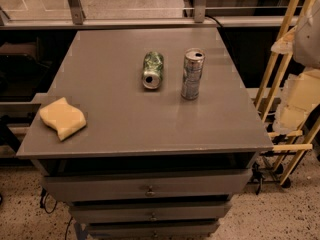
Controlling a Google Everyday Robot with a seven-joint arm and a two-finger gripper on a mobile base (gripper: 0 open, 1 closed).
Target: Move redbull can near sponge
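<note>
The redbull can (192, 74) stands upright on the grey table top (125, 119), right of centre, tall, slim and silver-grey with a shiny top. The sponge (62, 118) is a pale yellow wavy-edged block lying flat near the table's front left corner. The can and the sponge are far apart, most of the table's width. My gripper (296, 103) shows as pale cream parts at the right edge of the view, beyond the table's right side, well away from the can and holding nothing.
A green can (152, 70) lies on its side just left of the redbull can, its open end facing the front. The table is a drawer cabinet (150, 190). A yellow wooden rack (280, 74) stands to the right.
</note>
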